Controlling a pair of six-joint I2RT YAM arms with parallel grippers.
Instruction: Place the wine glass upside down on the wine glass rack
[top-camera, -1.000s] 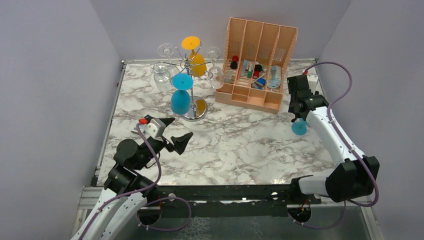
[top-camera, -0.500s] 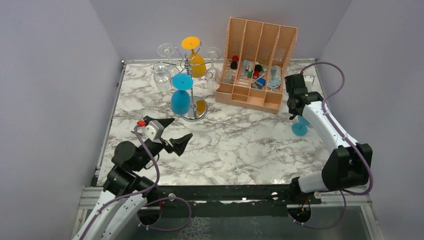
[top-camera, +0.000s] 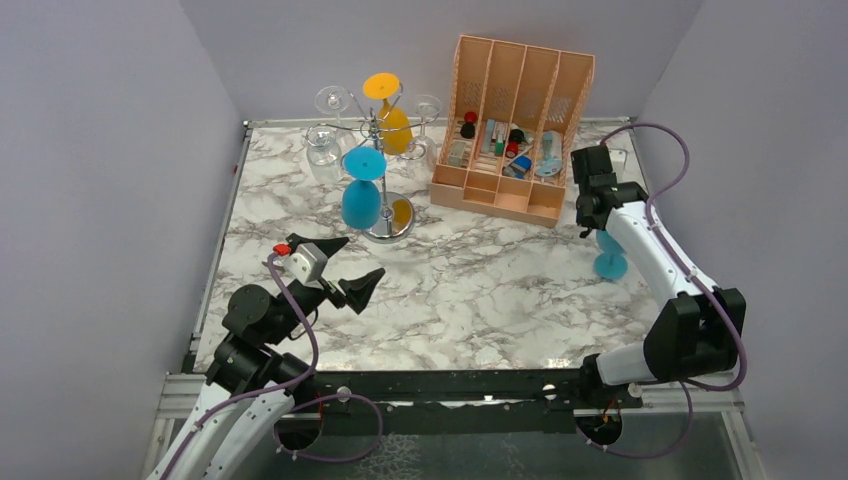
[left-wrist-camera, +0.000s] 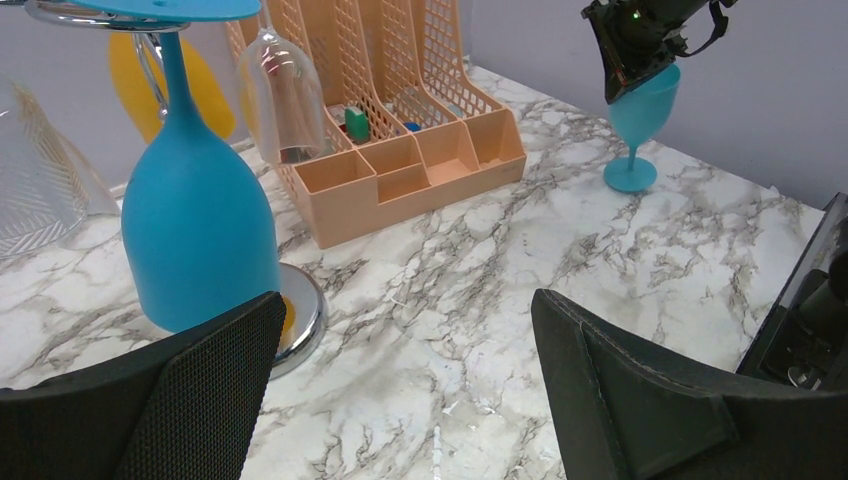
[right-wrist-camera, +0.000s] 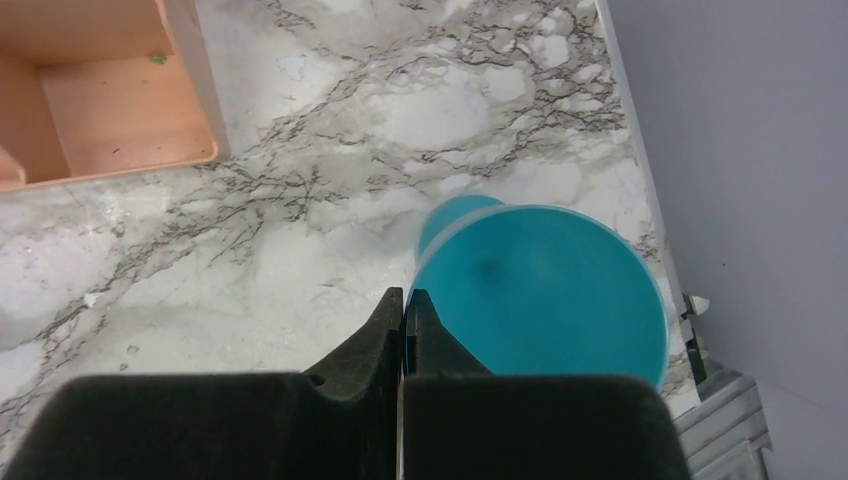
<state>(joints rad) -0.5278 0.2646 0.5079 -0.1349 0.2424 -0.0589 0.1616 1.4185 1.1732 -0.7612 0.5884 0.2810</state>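
Note:
A teal wine glass (top-camera: 609, 256) stands upright near the table's right edge, seen from above as an open bowl (right-wrist-camera: 540, 290) in the right wrist view. My right gripper (right-wrist-camera: 403, 300) is shut on its rim, one finger inside the bowl and one outside. The left wrist view shows that gripper (left-wrist-camera: 632, 45) over the glass (left-wrist-camera: 640, 105), whose foot is at the tabletop. The wine glass rack (top-camera: 377, 135), a silver wire stand on a disc base (left-wrist-camera: 303, 312), is at the back left. My left gripper (top-camera: 345, 265) hangs open and empty in front of it.
Upside down on the rack hang a blue glass (top-camera: 361, 195), a yellow glass (top-camera: 393, 120) and clear glasses (top-camera: 322, 140). An orange slotted organiser (top-camera: 515, 125) with small items stands at the back. The grey right wall (right-wrist-camera: 750, 150) is close beside the teal glass.
My right gripper has shut on the teal glass's rim, and the glass has shifted slightly toward the right edge. The left arm has barely moved.

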